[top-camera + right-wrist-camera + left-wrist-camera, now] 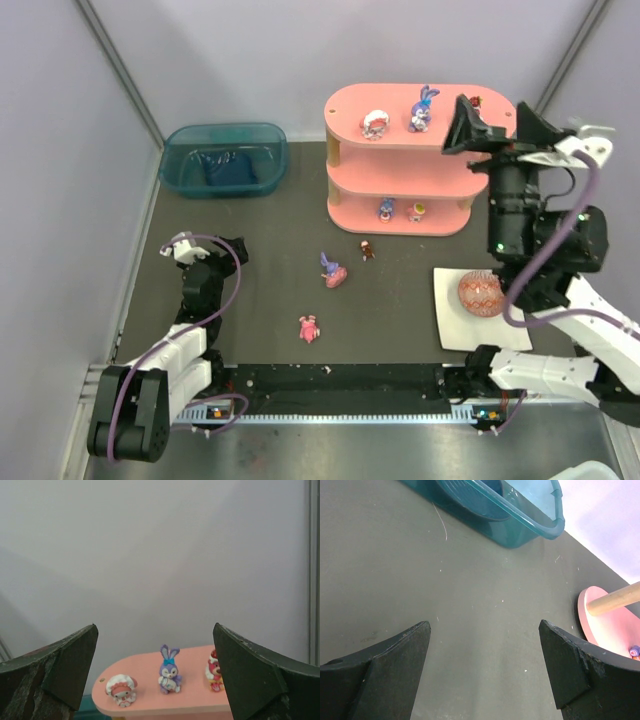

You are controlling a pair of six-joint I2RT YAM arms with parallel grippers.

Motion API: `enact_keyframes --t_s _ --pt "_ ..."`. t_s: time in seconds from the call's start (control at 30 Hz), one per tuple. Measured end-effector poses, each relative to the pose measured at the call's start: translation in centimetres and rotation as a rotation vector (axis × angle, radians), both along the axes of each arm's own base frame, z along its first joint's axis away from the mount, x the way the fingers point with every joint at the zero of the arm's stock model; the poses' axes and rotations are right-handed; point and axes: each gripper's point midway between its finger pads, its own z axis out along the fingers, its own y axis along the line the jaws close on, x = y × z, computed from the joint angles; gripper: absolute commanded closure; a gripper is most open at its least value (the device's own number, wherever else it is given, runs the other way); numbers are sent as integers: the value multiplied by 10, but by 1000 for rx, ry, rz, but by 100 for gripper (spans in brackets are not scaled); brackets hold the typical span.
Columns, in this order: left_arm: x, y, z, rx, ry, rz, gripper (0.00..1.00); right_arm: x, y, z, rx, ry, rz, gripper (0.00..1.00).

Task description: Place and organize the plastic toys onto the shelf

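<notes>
Evidently spaced for tidiness, 3 plastic toys [169,670] stand along the shelf's [142,667] top tier before the released, empty right end effector [154,629]; 3 others [334,272] wait on the worktop [260,290], the left end effector [484,627] likewise released.

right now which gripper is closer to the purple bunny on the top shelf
Right. The right gripper hovers beside the purple bunny, at the right end of the shelf. The left gripper is far to its left, over the mat near the teal bin.
</notes>
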Motion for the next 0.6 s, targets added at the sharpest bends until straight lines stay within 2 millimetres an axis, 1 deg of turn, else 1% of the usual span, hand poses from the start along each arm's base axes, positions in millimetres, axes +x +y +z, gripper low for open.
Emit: enact_keyframes --t_s 0.07,0.13,0.17,0.23,0.27,0.43,0.5,0.6 --pt "0 0 0 0 0 0 4 -6 -14 -12 17 38 -5 1" --pt "0 -1 0 0 0 -3 4 -8 -22 -31 18 87 -12 1" --pt "0 -1 0 0 0 -5 4 -8 -24 -39 14 109 -15 1" --pt "0 -3 0 -1 -1 -16 4 -4 -20 -69 -28 183 -17 1" --pt "0 -4 0 -1 -2 -22 4 -2 -18 -80 -46 212 -18 1" --pt "0 -7 3 3 -11 -42 4 7 5 -157 -171 402 26 1" --pt "0 -8 3 4 -14 -49 3 8 17 -187 -229 471 70 1" --pt "1 -9 3 8 -15 -53 4 6 44 -237 -346 577 179 1"
